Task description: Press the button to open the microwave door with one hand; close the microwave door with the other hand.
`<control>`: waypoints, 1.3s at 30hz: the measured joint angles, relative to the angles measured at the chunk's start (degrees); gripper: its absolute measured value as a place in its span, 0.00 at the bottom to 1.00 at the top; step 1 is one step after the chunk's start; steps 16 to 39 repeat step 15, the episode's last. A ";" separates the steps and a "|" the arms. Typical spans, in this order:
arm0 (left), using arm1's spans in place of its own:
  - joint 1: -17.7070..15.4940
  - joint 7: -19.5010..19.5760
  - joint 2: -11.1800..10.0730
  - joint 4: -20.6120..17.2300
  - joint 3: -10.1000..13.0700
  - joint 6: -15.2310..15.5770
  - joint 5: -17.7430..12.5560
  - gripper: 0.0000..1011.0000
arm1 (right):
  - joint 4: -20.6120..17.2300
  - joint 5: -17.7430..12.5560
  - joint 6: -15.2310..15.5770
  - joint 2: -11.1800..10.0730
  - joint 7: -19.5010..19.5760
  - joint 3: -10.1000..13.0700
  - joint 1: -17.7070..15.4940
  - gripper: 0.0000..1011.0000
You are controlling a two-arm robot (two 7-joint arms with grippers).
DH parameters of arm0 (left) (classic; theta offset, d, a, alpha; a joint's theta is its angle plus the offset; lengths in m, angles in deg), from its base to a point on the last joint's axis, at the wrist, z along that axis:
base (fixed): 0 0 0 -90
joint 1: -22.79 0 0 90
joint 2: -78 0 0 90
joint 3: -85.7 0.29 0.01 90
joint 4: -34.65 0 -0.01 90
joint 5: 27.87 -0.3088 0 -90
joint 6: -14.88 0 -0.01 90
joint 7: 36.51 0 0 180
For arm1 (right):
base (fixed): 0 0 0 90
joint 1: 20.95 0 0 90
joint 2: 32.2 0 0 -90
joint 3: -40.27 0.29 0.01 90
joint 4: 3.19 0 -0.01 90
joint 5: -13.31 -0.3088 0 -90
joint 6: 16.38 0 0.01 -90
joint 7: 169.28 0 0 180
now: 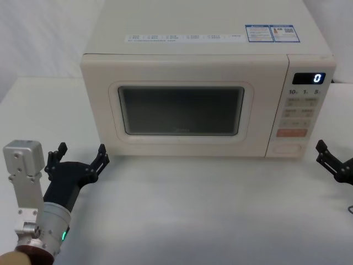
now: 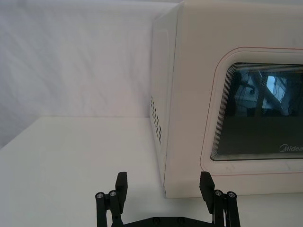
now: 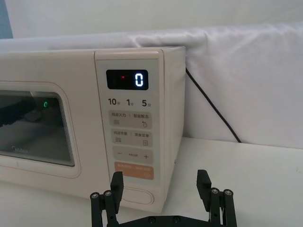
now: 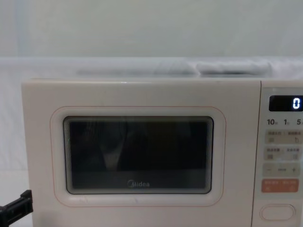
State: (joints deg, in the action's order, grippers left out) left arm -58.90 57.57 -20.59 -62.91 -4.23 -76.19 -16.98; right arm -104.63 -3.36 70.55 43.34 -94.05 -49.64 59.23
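Both claws, left claw (image 1: pixel 77 156) and right claw (image 3: pixel 162 185), hang open before the shut microwave door (image 1: pixel 182 110); its stiff button (image 1: pixel 289 148) likely needs one firm fingertip push.

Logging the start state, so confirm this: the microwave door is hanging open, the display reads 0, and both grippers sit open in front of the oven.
Wrong on the door. The microwave door is shut flush with the front, as the head view shows. The rest stands: the display reads 0, and the left gripper and right gripper are open in front of the microwave.
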 joint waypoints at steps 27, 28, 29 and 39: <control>0.00 0.00 0.00 0.00 0.00 0.00 0.00 0.99 | 0.00 0.00 0.00 0.00 0.00 0.00 0.00 0.99; 0.00 0.00 0.00 0.00 0.00 0.00 0.00 0.99 | 0.00 0.00 0.00 0.00 0.00 0.00 0.00 0.99; 0.00 0.00 0.00 0.00 0.00 0.00 0.00 0.99 | 0.00 0.00 0.00 0.00 0.00 0.00 0.00 0.99; 0.00 0.00 0.00 0.00 0.00 0.00 0.00 0.99 | 0.00 0.00 0.00 0.00 0.00 0.00 0.00 0.99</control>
